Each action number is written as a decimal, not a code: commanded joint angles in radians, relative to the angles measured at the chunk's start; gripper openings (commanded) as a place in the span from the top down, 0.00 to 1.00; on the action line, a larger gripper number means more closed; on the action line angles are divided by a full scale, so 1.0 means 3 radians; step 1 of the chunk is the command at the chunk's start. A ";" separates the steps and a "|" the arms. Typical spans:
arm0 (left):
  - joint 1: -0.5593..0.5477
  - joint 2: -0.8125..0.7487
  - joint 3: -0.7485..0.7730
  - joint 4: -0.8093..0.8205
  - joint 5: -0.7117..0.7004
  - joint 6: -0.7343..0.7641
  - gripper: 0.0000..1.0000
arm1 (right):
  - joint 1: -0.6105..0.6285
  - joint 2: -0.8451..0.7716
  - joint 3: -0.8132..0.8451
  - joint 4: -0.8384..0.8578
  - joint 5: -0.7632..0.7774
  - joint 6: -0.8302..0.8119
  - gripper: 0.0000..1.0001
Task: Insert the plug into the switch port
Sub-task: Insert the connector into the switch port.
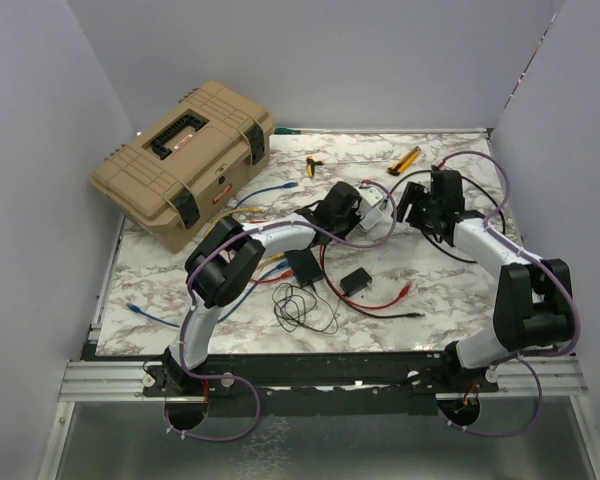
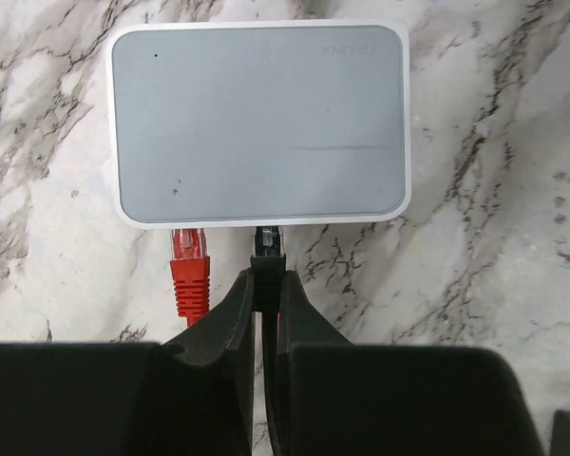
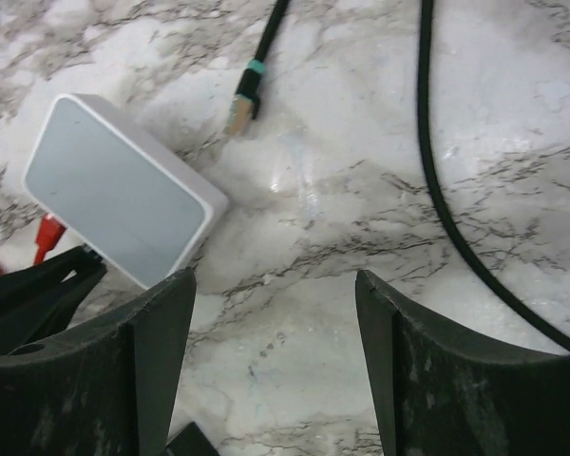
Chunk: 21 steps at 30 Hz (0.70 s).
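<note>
The switch [image 2: 258, 123] is a flat white-grey box lying on the marble, also seen in the top view [image 1: 377, 213] and the right wrist view [image 3: 119, 185]. My left gripper [image 2: 267, 280] is shut on the black plug [image 2: 268, 249]. The plug's clear tip meets the box's near edge where the switch port [image 2: 268, 228] sits; how deep it goes is hidden under the rim. A red plug [image 2: 189, 271] sits in the neighbouring socket to the left. My right gripper [image 3: 275, 285] stands open over bare marble just right of the box, with nothing between its fingers.
A big tan toolbox [image 1: 185, 160] stands at the back left. Two black adapter blocks [image 1: 356, 281] [image 1: 304, 266] and tangled cables lie in the near middle. A black cable [image 3: 437, 180] and a teal-banded loose plug [image 3: 243, 104] lie beyond the right gripper. Yellow tools [image 1: 404, 160] lie at the back.
</note>
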 commanded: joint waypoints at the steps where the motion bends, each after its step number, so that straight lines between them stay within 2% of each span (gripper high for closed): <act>1: 0.0025 0.0104 0.0093 0.0151 0.0010 -0.0061 0.96 | -0.0078 0.0248 0.0238 -0.0346 0.0374 -0.0115 0.28; 4: 0.0025 0.0049 0.0053 0.0151 0.0058 -0.0098 0.86 | -0.0168 0.0473 0.0427 -0.0390 0.0434 -0.0154 0.28; 10: 0.0025 -0.0354 -0.0111 0.0108 0.0007 -0.0216 0.58 | -0.0322 0.0874 0.0747 -0.0413 0.0392 -0.0195 0.32; 16: 0.0025 -0.0922 -0.0374 0.0069 -0.0257 -0.0435 0.43 | -0.0335 0.1274 0.1109 -0.0550 0.0468 -0.0267 0.36; 17: 0.0025 -0.1007 -0.0439 0.0069 -0.0332 -0.0494 0.39 | -0.0335 0.1328 0.1148 -0.0560 0.0471 -0.0270 0.37; 19: 0.0025 -0.1181 -0.0573 0.0069 -0.0466 -0.0629 0.26 | -0.0335 0.1418 0.1203 -0.0573 0.0486 -0.0282 0.39; 21: 0.0025 -0.1352 -0.0729 0.0069 -0.0587 -0.0773 0.22 | -0.0335 0.1507 0.1247 -0.0603 0.0520 -0.0292 0.40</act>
